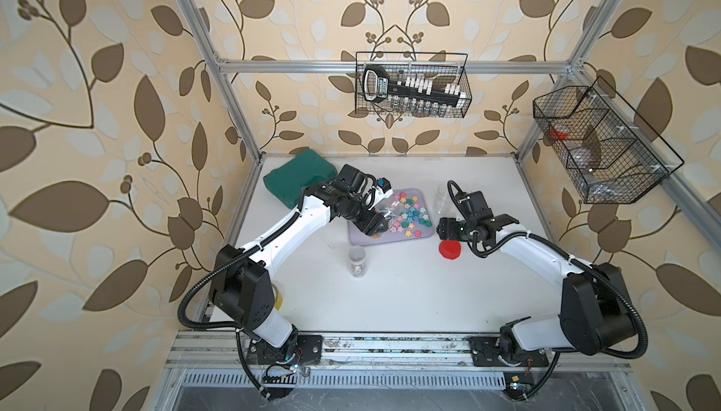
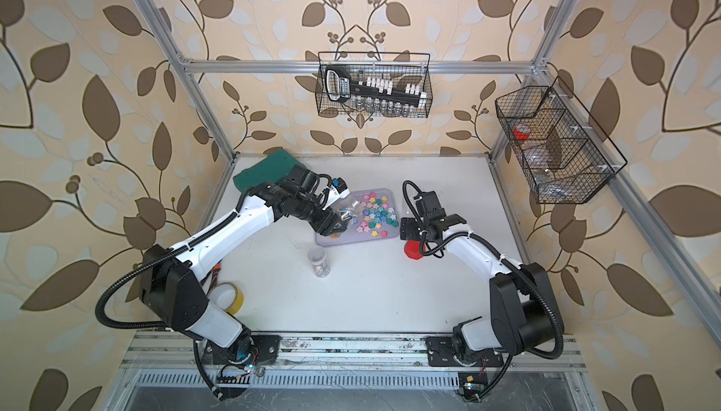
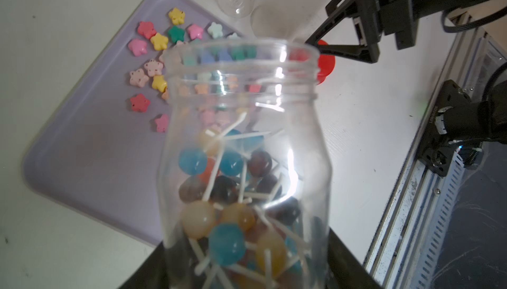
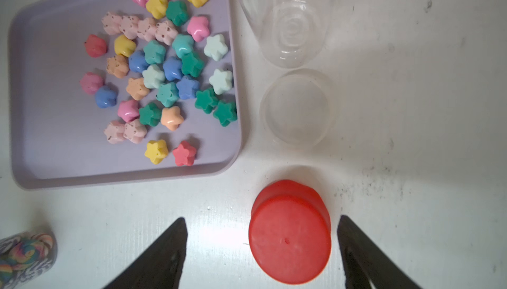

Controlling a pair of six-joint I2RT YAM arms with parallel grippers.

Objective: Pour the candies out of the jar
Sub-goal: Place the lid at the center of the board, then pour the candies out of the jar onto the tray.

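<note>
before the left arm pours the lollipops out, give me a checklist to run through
1. Mouth of the jar uncapped: ok.
2. left gripper shut on the jar: ok.
3. The jar tilted above the tray: ok.
4. lollipops inside the jar, none spilled: ok.
5. Bare tray space beside the flower candies: ok.
6. right gripper open at the red lid, off the tray: ok.
</note>
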